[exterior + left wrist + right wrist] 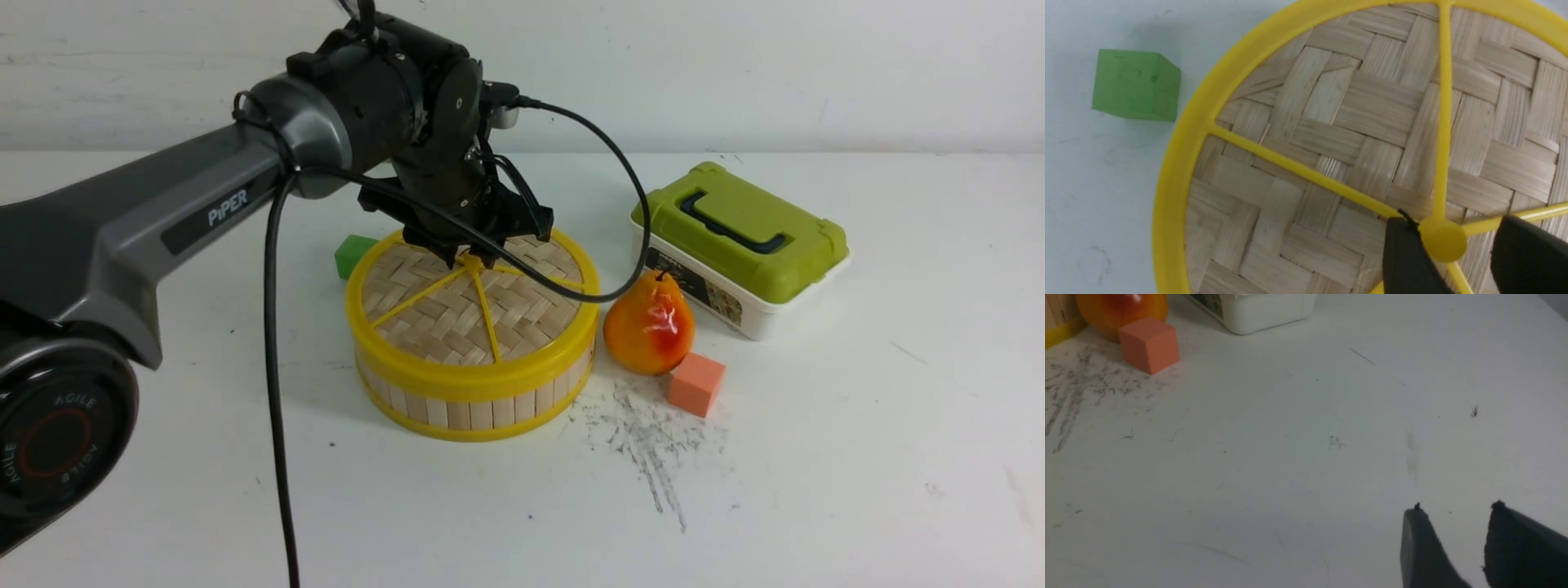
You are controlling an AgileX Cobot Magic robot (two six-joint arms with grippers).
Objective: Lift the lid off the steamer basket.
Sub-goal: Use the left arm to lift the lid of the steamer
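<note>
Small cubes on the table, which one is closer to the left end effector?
The green cube, beside the yellow-rimmed woven bamboo lid under the left end effector; the salmon-orange cube lies farther off, by the orange pear.

Left arm (122, 237) is a grey tube with white "PiPER" lettering (228, 207) on a dark strip, black cable (272, 367) dangling off it (more loop round the black wrist (433, 122)). Round joint (57, 433) has a red ring and "AGILE" text; left gripper (1453, 222) is matte black wedges.

Woven bamboo lid (457, 318) with yellow rim, spokes and centre knob sits flat on the steamer basket (478, 411) — pale slat walls, yellow bottom rim, upright.
</note>
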